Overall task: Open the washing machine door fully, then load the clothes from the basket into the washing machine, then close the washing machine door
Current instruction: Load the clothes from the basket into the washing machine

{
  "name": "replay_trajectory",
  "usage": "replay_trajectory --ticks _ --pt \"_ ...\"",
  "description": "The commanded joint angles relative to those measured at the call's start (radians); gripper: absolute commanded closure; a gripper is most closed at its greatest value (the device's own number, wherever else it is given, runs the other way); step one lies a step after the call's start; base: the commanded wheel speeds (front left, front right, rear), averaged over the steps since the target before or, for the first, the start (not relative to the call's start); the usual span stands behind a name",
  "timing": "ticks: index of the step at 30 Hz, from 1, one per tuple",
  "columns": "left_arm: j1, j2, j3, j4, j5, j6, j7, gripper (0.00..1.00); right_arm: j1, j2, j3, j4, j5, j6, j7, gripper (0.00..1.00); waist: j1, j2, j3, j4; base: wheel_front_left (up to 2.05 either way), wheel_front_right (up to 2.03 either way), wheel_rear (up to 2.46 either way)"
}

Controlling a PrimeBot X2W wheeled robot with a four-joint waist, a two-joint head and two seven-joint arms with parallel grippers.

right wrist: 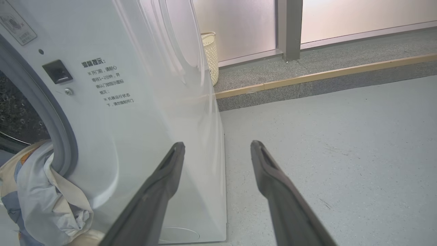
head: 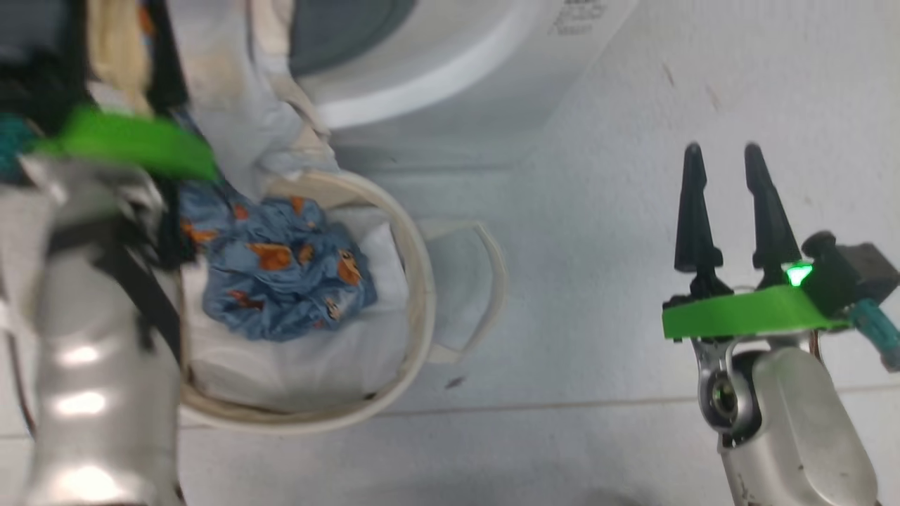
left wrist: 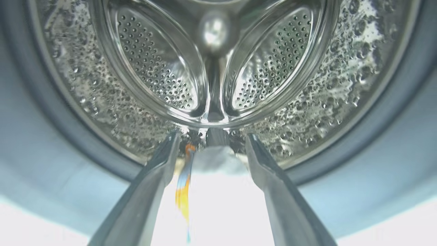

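Both open: left claw straddles the clothes, right claw well apart.

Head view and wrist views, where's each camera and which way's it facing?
Head view: on the head, looking down at the basket; left forearm, right tool.
Left wrist view: on that wrist, into the drum; open left tool.
Right wrist view: on that wrist, along the washing machine's front; right tool too.
Head and right wrist share the draped garment.
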Motion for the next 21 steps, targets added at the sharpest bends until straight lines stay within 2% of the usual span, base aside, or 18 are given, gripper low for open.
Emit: replay_trajectory --ticks 1,4,12,21 --pt "0.075 0.016 -0.009 -0.064 0.017 -0.01 -0.004 0.0 0.033 -0.001 0.014 -0.02 -0.013 0.0 -0.012 0.0 0.0 0.0 -0.093 0.055 0.0 0.0 0.0" --pt "0.197 -0.004 -0.026 -0.128 0.011 -0.009 -0.004 0.0 0.049 -0.001 0.019 -0.01 -0.02 0.0 -0.012 0.0 0.0 0.0 -0.159 0.075 0.0 0.0 0.0" --pt "0.469 -0.02 -0.055 -0.268 -0.026 0.029 -0.004 0.0 0.121 -0.001 0.043 0.017 -0.016 0.0 -0.012 0.0 0.0 0.0 -0.303 0.106 0.0 0.0 0.0" --pt "0.681 -0.022 -0.161 -0.381 -0.132 0.137 -0.004 0.0 0.202 -0.001 0.043 0.034 -0.007 0.0 -0.012 0.0 0.0 0.0 -0.413 0.143 0.0 0.0 0.0"
